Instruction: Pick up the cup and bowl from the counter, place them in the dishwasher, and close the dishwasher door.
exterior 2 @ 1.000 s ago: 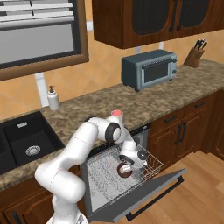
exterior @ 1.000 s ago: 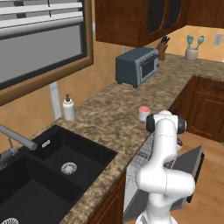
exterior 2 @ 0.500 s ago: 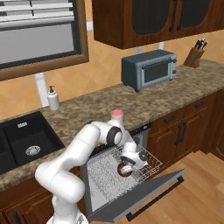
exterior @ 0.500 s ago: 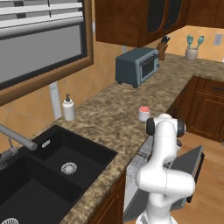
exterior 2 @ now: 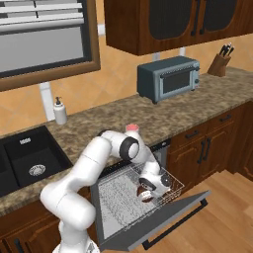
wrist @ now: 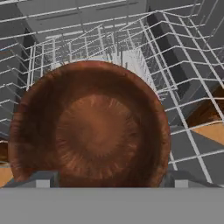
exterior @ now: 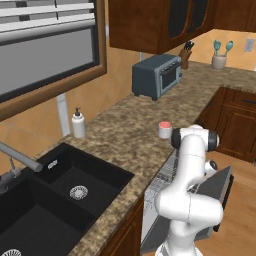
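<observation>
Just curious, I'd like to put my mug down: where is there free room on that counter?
Bare granite lies between the soap bottle and the toaster oven, and between toaster oven and knife block. It's crowded by the cup, beside the arm.

left base view looks forward and down from behind the arm's left; right base view likewise from its right. both share the counter [exterior: 125, 135] and toaster oven [exterior 2: 169, 78]. hand view sits close above the bowl [wrist: 89, 131]
</observation>
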You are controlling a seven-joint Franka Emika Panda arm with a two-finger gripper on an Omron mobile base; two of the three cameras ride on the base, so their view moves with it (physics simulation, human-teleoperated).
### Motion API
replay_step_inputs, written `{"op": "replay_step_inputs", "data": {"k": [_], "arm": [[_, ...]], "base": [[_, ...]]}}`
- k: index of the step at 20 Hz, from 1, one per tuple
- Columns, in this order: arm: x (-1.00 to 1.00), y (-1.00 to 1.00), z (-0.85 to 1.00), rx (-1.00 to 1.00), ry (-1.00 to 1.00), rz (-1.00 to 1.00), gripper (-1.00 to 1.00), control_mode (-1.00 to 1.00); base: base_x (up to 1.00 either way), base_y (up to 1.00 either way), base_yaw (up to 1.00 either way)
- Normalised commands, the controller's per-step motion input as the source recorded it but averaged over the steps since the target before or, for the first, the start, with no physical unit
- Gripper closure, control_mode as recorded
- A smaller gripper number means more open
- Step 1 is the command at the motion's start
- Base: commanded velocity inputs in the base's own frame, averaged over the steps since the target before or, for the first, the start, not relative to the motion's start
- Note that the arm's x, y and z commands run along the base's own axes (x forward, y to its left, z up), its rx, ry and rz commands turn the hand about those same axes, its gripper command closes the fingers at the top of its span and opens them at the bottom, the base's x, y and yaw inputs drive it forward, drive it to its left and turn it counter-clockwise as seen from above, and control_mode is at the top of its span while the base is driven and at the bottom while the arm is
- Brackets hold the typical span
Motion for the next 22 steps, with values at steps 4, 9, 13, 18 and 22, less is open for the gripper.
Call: {"op": "replay_step_inputs", "data": {"k": [4, 9, 13, 18, 22], "arm": [[-0.45, 0.09, 0.97, -0.06, -0.13, 0.00, -1.00, -1.00], [-0.35, 0.11, 1.00, -0.07, -0.02, 0.00, -1.00, -1.00], [-0.46, 0.03, 1.00, -0.01, -0.02, 0.00, -1.00, -1.00], [-0.50, 0.00, 1.00, 0.00, -0.03, -0.04, -1.00, -1.00], [-0.21, -0.04, 1.00, 0.00, 0.00, -0.14, -1.00, -1.00]], "base": [[0.00, 0.00, 0.00], [0.00, 0.00, 0.00], [0.00, 0.00, 0.00], [0.00, 0.00, 0.00], [0.00, 0.00, 0.00]]}}
